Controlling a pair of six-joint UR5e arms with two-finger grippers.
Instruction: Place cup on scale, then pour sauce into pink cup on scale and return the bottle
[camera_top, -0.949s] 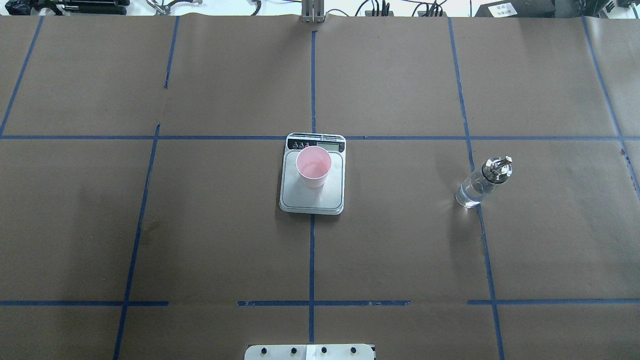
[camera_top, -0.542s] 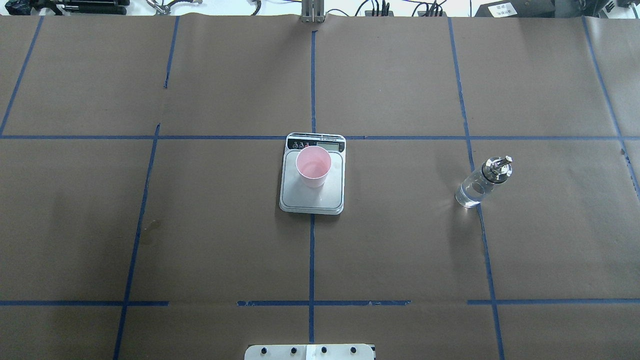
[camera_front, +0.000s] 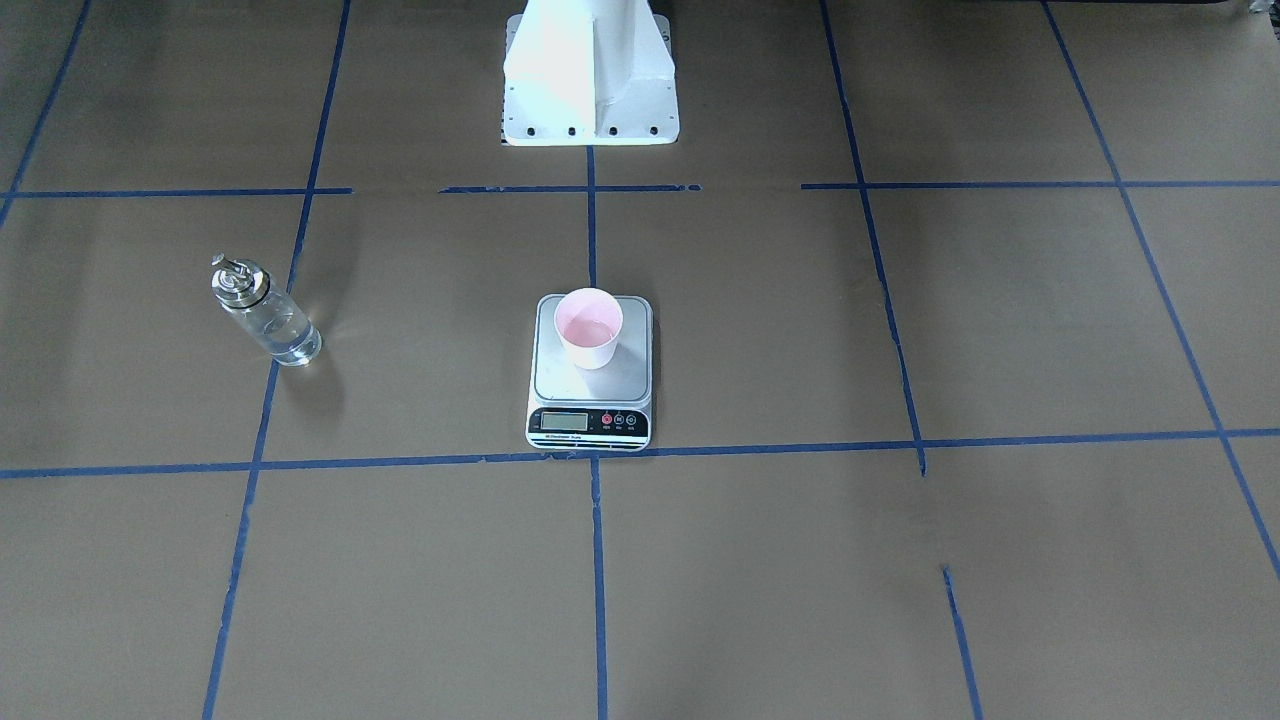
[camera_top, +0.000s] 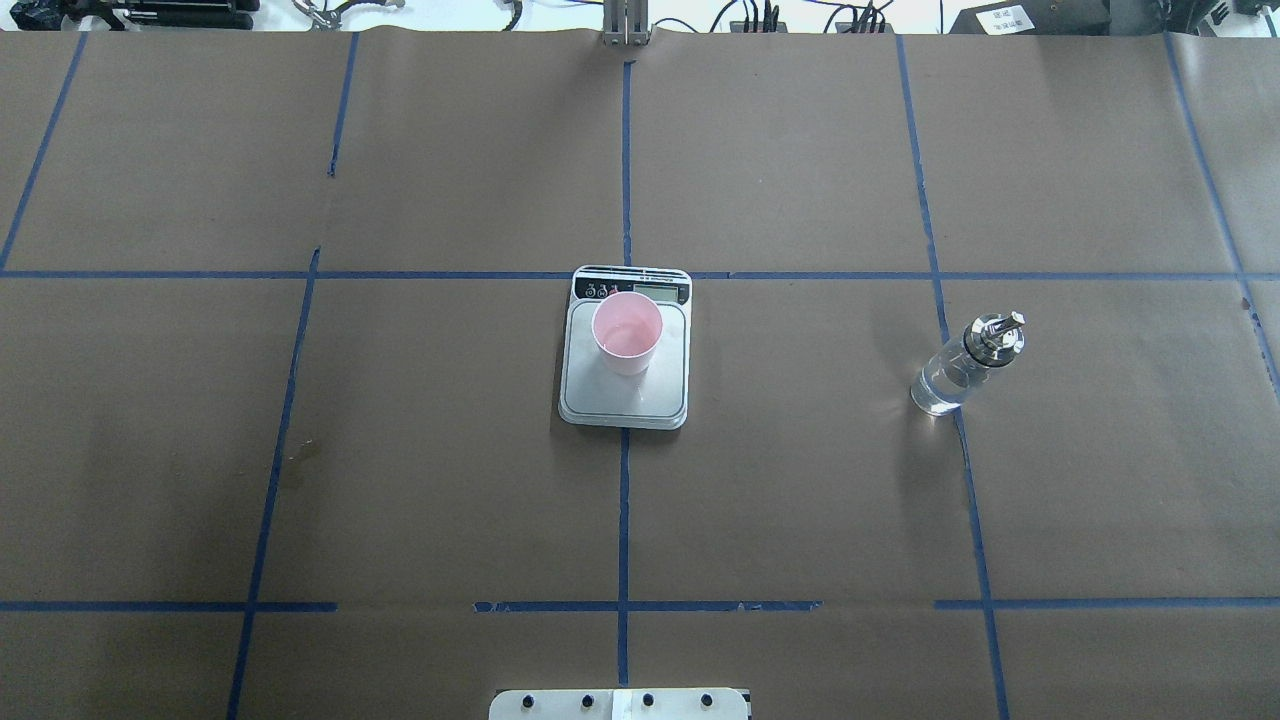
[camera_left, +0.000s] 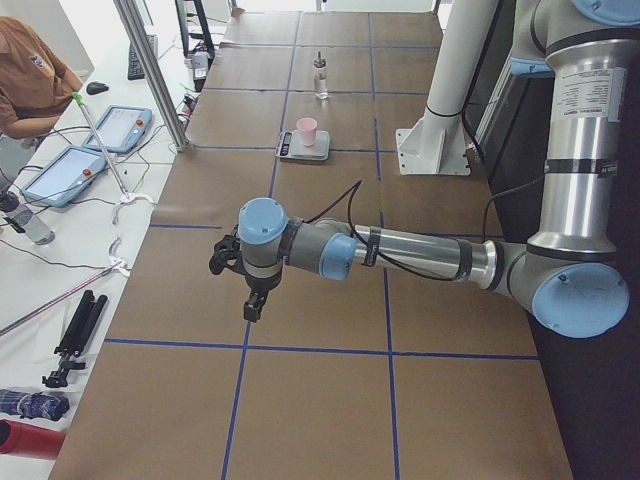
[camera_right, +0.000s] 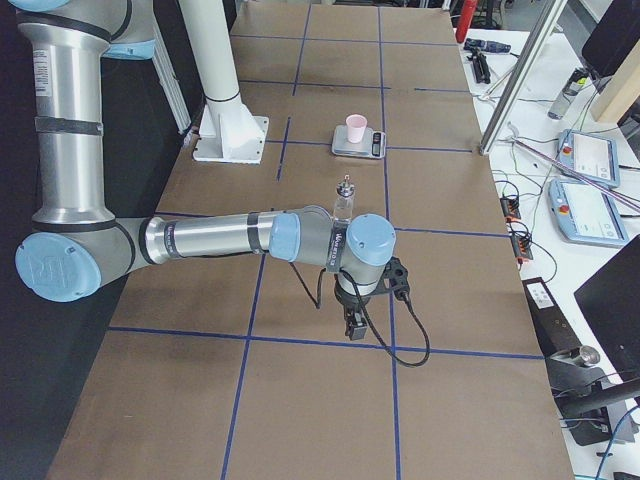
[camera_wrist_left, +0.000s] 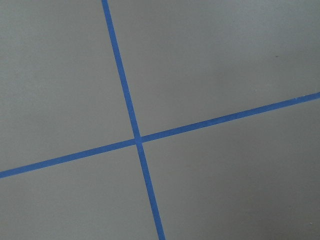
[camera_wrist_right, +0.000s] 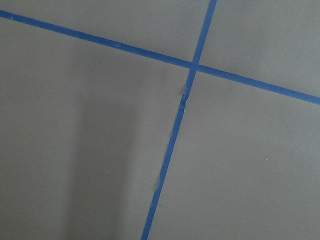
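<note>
The pink cup (camera_top: 627, 333) stands upright on the steel plate of the scale (camera_top: 625, 403) at the table's centre, also in the front-facing view (camera_front: 589, 327). The clear glass bottle (camera_top: 958, 372) with its silver spout cap stands upright on the paper to the right, on a blue tape line, with clear liquid inside; it also shows in the front-facing view (camera_front: 270, 325). Both grippers are far from these. The left gripper (camera_left: 253, 305) hangs over the table's left end, the right gripper (camera_right: 353, 325) over its right end. I cannot tell if either is open or shut.
Brown paper with a blue tape grid covers the table (camera_top: 400, 480). The robot's white base (camera_front: 590, 80) stands at the near edge. Tablets, cables and a seated person (camera_left: 30, 80) are beyond the far edge. Both wrist views show only paper and tape lines.
</note>
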